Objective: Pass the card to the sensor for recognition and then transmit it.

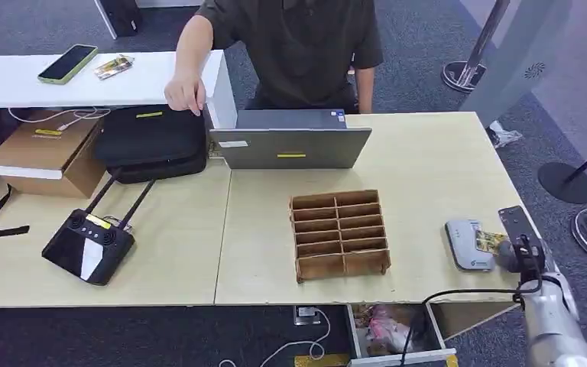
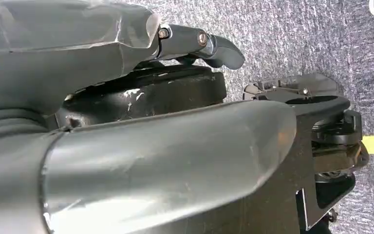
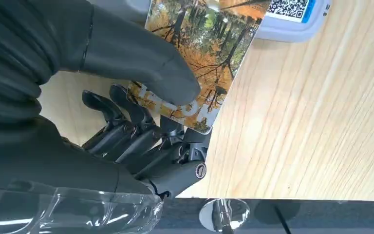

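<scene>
From above the card [image 1: 490, 241] is a small patch over the grey sensor [image 1: 469, 245] near the table's [image 1: 428, 168] right edge, while the wrist camera shows the right hand [image 3: 141, 112] pinching its autumn picture between thumb and fingers; the left hand [image 2: 126, 97] is open, not clenched.
</scene>
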